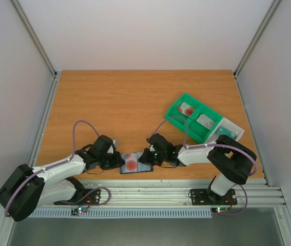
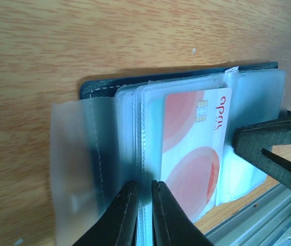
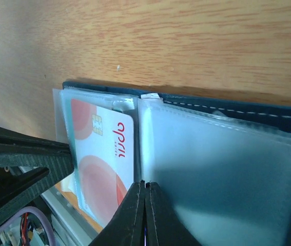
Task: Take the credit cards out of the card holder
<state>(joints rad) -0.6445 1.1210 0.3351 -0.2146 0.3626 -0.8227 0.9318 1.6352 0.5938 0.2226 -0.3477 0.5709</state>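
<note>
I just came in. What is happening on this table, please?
A robot works on an open card holder at the near edge of the table. The left gripper pinches the edge of its clear sleeves; the right gripper is shut at the fold beside them. A white card with red circles sits in a sleeve, not yet pulled out. Some cards already lie in the green tray.

Open holder (image 1: 143, 167) between two grippers
Left gripper (image 1: 117, 161) sits at one end, right gripper (image 1: 146, 157) at the middle fold; a card (image 1: 130, 162) shows just beside the left one.
</note>
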